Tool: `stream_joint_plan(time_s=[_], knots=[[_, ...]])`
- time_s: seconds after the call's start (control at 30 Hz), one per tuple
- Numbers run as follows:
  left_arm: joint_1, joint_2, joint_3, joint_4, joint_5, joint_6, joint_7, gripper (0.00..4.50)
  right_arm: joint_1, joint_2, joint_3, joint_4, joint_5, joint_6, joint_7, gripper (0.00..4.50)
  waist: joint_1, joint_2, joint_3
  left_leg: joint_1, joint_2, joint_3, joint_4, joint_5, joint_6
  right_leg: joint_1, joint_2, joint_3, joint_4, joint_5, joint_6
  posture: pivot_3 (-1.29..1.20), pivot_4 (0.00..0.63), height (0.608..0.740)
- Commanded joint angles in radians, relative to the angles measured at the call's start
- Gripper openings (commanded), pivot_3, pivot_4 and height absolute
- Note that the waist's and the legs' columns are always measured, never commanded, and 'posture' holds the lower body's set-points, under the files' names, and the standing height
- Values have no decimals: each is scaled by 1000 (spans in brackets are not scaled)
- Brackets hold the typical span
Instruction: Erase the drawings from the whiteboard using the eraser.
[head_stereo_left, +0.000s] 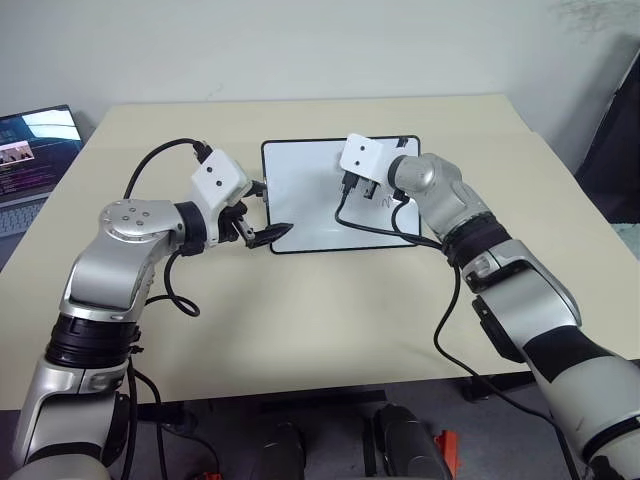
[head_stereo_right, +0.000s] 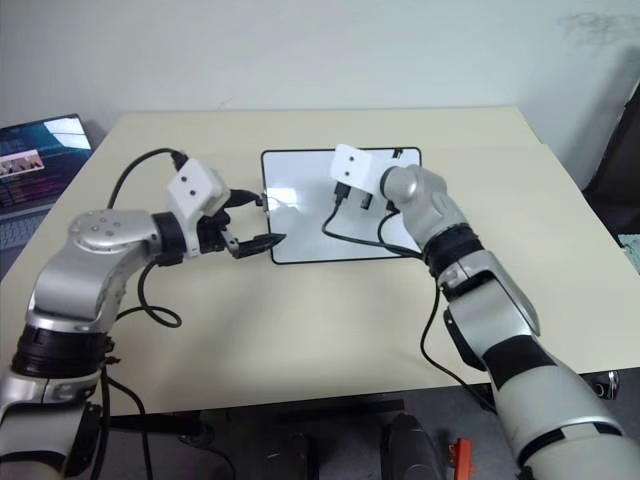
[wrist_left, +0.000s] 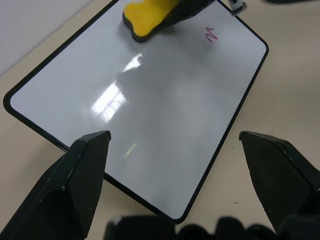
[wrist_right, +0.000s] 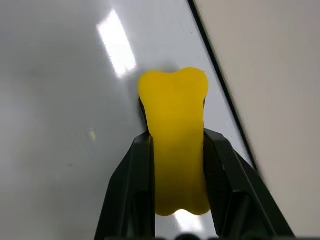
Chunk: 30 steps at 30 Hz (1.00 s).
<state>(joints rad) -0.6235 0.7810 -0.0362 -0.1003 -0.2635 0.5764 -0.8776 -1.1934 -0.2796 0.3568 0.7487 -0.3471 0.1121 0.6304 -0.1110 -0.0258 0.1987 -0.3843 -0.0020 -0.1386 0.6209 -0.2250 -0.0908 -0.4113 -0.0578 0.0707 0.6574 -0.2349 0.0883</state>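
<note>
The whiteboard (head_stereo_left: 300, 205) lies flat at the middle of the table. My right gripper (wrist_right: 176, 137) is shut on the yellow eraser (wrist_right: 174, 140), whose far end rests on the whiteboard (wrist_right: 60, 125) close to its black-framed edge. In the left wrist view the eraser (wrist_left: 145, 17) sits near the board's far edge, with one small red squiggle (wrist_left: 210, 34) of the drawings beside it. My left gripper (head_stereo_right: 270, 220) stands open at the board's left edge, one finger on each side of the near left corner. I cannot tell whether it touches the board.
A laptop (head_stereo_left: 35, 150) with a lit screen stands at the table's far left corner. The beige table (head_stereo_left: 300, 330) spreads out in front of the board. Black cables loop from both wrists. A dark object (head_stereo_left: 615, 150) stands past the table's right edge.
</note>
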Motion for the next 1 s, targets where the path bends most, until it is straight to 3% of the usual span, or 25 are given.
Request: stream_joint_plan(time_s=[0.03,0.2,0.4,0.6,1.0], knots=[[-14,24,22,-24,-4,-8,-20,4500,74,-134,-93,-345,145,26,229,967,7,1,1,-2,0,0,0,0,0,-1,0,0,-1,1,-1,0,150,740],[-3,44,20,-59,-27,15,-62,4500,213,-386,-177,-598,235,144,418,967,26,1,1,-12,0,-1,1,-1,0,-9,0,-1,-2,2,-3,0,150,740],[0,40,-19,-47,-14,15,-95,4500,301,-587,-168,-525,159,90,420,967,23,1,1,-13,0,2,1,-1,0,-9,-1,0,-6,1,-2,0,150,740],[15,66,-15,-49,-16,15,-122,4500,319,-648,-176,-494,142,45,427,967,21,1,1,-13,1,4,2,-1,0,-9,0,1,-7,2,-2,0,150,740],[51,125,18,-88,-54,47,-150,4500,340,-657,-176,-491,136,2,437,967,26,1,1,-14,1,3,2,-1,0,-9,0,0,-8,2,-2,0,150,740]])
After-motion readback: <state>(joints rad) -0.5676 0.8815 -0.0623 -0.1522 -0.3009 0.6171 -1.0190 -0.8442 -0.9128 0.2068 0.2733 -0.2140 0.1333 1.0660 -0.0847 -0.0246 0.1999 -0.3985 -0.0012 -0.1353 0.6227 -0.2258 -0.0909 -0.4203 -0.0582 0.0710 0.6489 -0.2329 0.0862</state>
